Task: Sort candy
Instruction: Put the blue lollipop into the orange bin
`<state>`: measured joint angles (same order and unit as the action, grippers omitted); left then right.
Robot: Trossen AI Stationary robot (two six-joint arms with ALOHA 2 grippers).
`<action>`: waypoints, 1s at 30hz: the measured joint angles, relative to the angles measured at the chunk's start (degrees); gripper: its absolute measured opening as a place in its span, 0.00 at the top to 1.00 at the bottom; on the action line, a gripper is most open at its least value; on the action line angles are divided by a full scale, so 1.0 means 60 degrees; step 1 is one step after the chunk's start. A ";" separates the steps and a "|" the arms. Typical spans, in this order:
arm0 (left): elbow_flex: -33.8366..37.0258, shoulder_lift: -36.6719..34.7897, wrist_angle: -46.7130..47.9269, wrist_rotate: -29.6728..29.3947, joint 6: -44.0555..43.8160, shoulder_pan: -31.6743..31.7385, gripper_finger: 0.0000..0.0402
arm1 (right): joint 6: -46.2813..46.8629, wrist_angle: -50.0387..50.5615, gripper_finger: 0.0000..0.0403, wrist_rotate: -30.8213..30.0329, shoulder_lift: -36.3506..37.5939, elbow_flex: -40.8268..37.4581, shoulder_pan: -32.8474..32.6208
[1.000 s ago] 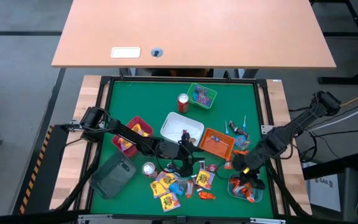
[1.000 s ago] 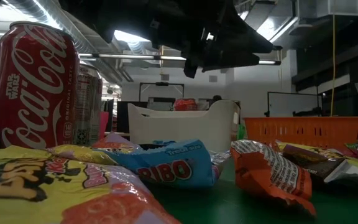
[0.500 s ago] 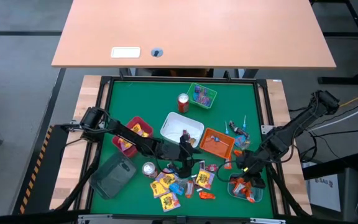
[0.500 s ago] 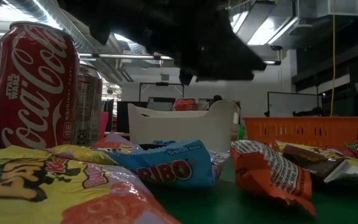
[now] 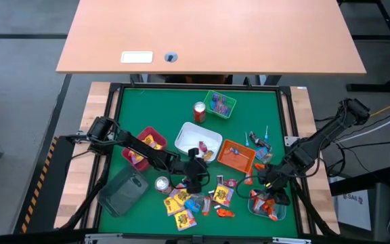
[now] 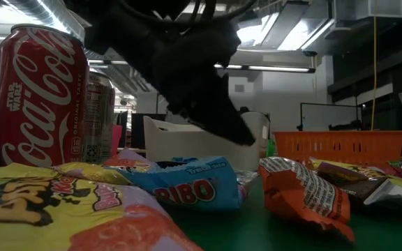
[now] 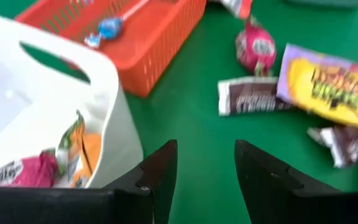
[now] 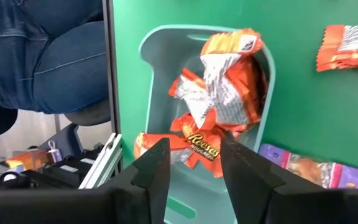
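The right gripper (image 5: 268, 192) has just sprung apart over the teal tray (image 8: 160, 46) at the table's near right corner, orange packets (image 8: 219, 93) delivered; the left gripper (image 5: 193, 171), jaws apart and empty, has swung toward the loose candy (image 5: 181, 200) mid-table.

High view: straight down on whole bench (image 5: 131, 118). Low view: bench-level, close behind candy (image 6: 187, 185). Wrist views: near, looking past each pincer.
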<state>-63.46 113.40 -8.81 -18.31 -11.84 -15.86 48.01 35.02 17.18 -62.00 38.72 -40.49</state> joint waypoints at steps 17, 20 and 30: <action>0.0000 0.0000 0.1972 -0.0621 -0.0003 0.0036 0.63 | -0.0036 -0.0032 0.66 0.0162 0.0131 0.0400 0.0000; 0.0000 0.0000 0.2236 -0.0620 -0.0013 0.0081 0.63 | -0.0307 -0.0010 0.66 0.0136 0.0127 0.0733 0.0000; -0.0015 -0.0015 0.2586 0.0105 -0.0469 0.0287 0.71 | -0.1452 -0.0011 0.66 -0.0638 0.0127 0.1650 0.0002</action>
<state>-63.55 113.32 6.71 -17.67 -14.65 -14.14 39.30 34.96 13.36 -61.23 48.62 -40.48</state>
